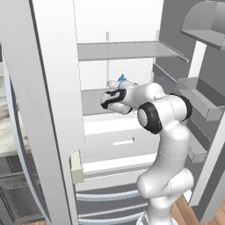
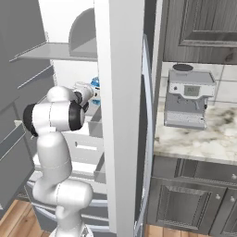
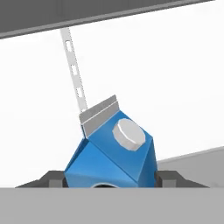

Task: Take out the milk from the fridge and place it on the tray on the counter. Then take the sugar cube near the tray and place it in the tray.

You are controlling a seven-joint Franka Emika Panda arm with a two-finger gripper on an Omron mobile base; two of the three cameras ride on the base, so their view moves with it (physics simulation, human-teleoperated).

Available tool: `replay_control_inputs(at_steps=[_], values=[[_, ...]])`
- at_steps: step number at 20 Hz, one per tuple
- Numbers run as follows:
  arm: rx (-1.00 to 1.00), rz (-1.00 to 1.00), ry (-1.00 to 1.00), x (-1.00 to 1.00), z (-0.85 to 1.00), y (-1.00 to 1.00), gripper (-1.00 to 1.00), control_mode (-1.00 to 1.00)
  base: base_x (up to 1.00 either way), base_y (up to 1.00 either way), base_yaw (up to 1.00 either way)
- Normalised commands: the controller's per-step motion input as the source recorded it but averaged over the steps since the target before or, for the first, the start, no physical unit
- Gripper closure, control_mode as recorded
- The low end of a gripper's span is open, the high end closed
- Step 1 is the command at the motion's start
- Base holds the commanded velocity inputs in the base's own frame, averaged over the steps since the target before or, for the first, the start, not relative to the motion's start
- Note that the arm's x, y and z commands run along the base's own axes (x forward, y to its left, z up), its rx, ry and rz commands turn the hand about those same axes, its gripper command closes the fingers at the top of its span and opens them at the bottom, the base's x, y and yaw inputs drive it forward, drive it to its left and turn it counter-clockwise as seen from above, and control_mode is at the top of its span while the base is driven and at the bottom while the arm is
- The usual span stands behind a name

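Reaching deep into the fridge [image 1: 123, 26], the arm has its pincer [image 3: 111, 183] right around the milk [image 3: 114, 151], so the first step, getting the milk out, is the one in hand. In the hand view the blue carton with its white cap sits between the two dark fingers [image 3: 168, 178], one at about 8 o'clock of it and one at about 4 o'clock, but neither seems to press its sides, so I judge the pincer is not yet grasping the milk. The carton looks tipped there, but that may just be the camera rolling with the hand. In the left base view only the blue top of the milk [image 1: 121, 78] peeks out above the hand, on the middle shelf [image 1: 94, 103] near the back wall. The next move, I think, is to grip it, lift it a little and pull it straight back out. There is not much room: another shelf [image 1: 127, 50] hangs above at 12 o'clock, and the door bins [image 1: 200, 101] stand at 3 o'clock of the arm. In the right base view the tall white door edge [image 2: 122, 115] stands between the arm and the worktop [image 2: 203, 134], so the milk must come well clear before turning that way. The coffee machine [image 2: 187, 99] stands on that worktop.
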Motion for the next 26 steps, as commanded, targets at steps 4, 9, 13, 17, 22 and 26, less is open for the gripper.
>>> replay_control_inputs(at_steps=[4,9,13,17,22,26], values=[[0.07,0.0,-0.1,-0.57,0.01,-0.31,1.0,-1.0,0.0,0.0,0.0],[0.05,-0.04,-0.04,-0.99,0.05,-0.34,1.0,-1.0,0.0,0.0,0.0],[0.08,-0.07,-0.05,-1.0,0.26,-0.08,1.0,-1.0,0.0,0.0,0.0],[0.02,-0.12,0.0,-1.0,0.76,0.14,1.0,-1.0,0.0,0.0,0.0],[0.0,-0.04,0.13,-1.0,0.75,0.08,1.0,-1.0,0.0,0.0,0.0],[-0.04,0.07,0.42,-0.98,0.65,0.23,1.0,-1.0,0.0,0.0,0.0]])
